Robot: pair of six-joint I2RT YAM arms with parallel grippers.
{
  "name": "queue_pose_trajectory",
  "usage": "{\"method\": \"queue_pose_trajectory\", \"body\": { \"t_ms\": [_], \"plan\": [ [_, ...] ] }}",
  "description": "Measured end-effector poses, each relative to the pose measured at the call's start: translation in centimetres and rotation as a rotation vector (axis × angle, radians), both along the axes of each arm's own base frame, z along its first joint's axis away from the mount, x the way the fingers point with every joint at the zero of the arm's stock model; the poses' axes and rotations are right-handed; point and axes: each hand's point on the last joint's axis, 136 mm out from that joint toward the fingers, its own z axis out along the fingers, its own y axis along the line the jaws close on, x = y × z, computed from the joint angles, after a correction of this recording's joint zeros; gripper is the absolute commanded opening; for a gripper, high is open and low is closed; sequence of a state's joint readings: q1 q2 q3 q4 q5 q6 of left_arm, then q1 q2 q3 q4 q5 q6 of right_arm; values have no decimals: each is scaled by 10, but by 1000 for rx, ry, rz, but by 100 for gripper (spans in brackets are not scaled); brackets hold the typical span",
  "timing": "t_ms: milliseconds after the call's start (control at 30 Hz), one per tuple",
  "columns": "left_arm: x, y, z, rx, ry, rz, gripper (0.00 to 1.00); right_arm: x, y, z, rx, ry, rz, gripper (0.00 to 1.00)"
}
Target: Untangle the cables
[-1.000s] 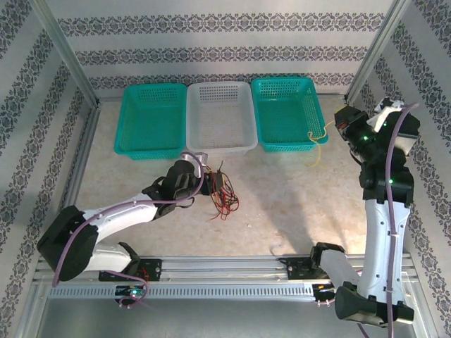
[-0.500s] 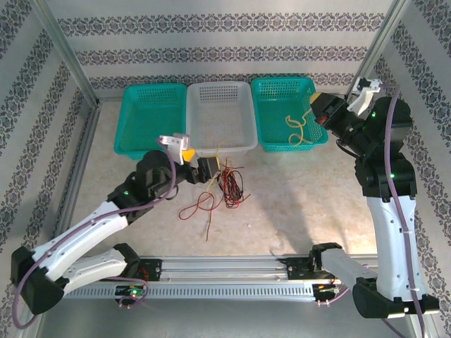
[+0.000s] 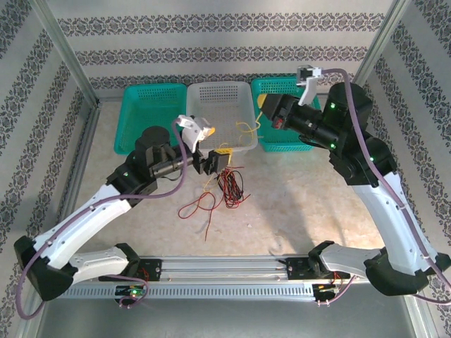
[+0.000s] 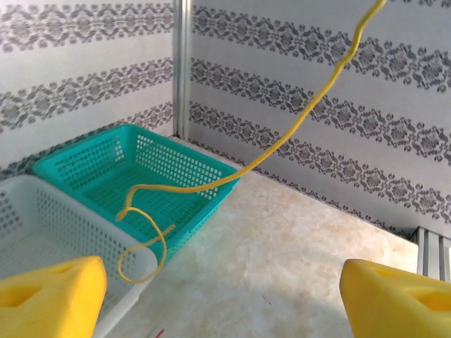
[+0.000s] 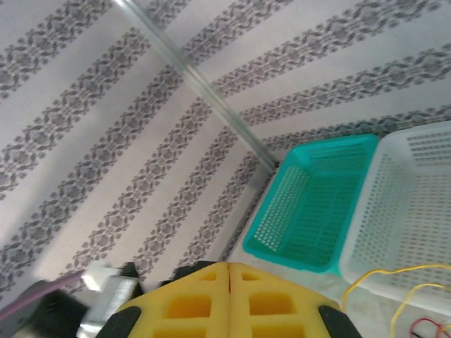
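1. Found the right tool pressed fully closed, pads meeting flat along one seam, up by the white basket's right edge, with the yellow cable hanging from its tip.
2. Traced that cable down in a curl over the white basket's right side; from the left wrist, saw it sweep from the upper right to a loop at the basket's rim.
3. Found the left tool spread wide, pads far apart, gripping nothing, just in front of the white basket.
4. Noted the red and black cables bunched on the bench just beside the left tool, one red strand trailing toward the near left.
5. Counted a left teal basket and a right teal basket flanking the white one.
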State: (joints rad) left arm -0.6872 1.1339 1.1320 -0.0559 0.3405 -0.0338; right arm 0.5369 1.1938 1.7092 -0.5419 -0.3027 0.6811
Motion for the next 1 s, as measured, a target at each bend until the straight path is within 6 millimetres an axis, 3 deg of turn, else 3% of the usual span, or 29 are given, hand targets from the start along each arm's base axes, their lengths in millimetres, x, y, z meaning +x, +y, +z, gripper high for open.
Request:
{"method": "queue_pose_trajectory", "body": {
  "t_ms": [133,333,500,800,1000],
  "plan": [
    [6,-8,2,11,-76,-23,83,-4,17,7,5,-9,49,0],
    [3,-8,31,-13,-235,-33,82,-13,31,16,21,-30,99,0],
    [-1,-8,37,6,-298,-49,60,-15,38,20,37,-39,124,0],
    [-2,-9,32,7,-301,-64,39,-19,45,27,75,-49,151,0],
    [-2,-9,33,1,-297,-62,11,-16,48,22,82,-33,150,0]
  ]
}}
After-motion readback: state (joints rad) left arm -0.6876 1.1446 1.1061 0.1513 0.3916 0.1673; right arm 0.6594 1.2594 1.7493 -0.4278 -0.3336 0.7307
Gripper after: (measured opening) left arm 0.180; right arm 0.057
